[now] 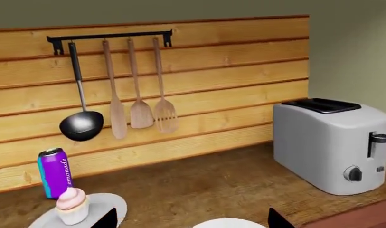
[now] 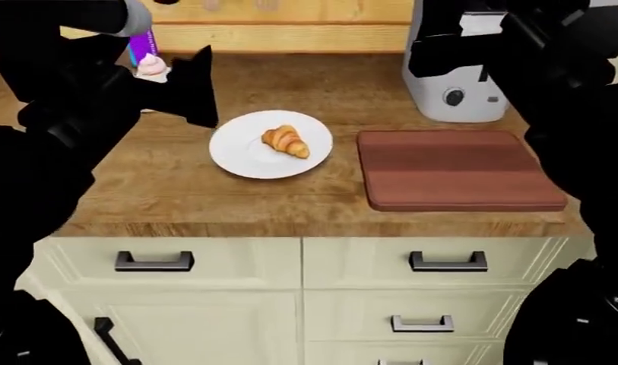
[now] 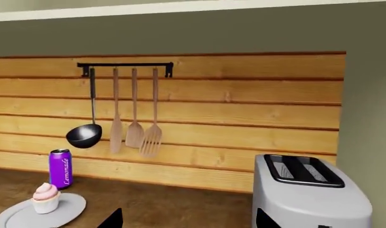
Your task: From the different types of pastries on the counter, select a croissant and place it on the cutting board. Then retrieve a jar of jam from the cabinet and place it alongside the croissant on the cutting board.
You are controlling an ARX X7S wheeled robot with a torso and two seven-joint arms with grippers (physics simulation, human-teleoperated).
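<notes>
Croissant (image 2: 285, 141) on white plate (image 2: 239, 156), mid-worktop (image 2: 177, 190), just left of bare board (image 2: 456, 169). First step, pick not yet begun. Left tool (image 2: 192, 87) raised beside cupcake (image 2: 153, 67), seemingly open; right tool's state untellable. Needed next: descent onto croissant, closing

The croissant (image 2: 286, 141), a golden-brown ridged crescent with tapered ends, lies on a round white plate (image 2: 238, 156) near the middle of the brown wood-grain counter (image 2: 187, 194). Just beside the plate, nearer the counter's right end, the dark reddish-brown cutting board (image 2: 457, 169) lies flat with rounded corners and lengthwise stripes, nothing on it. The pink-frosted cupcake (image 1: 72, 205) in its white wrapper stands upright on a grey plate (image 1: 107, 206) near the back wall, well apart from the croissant.
</notes>
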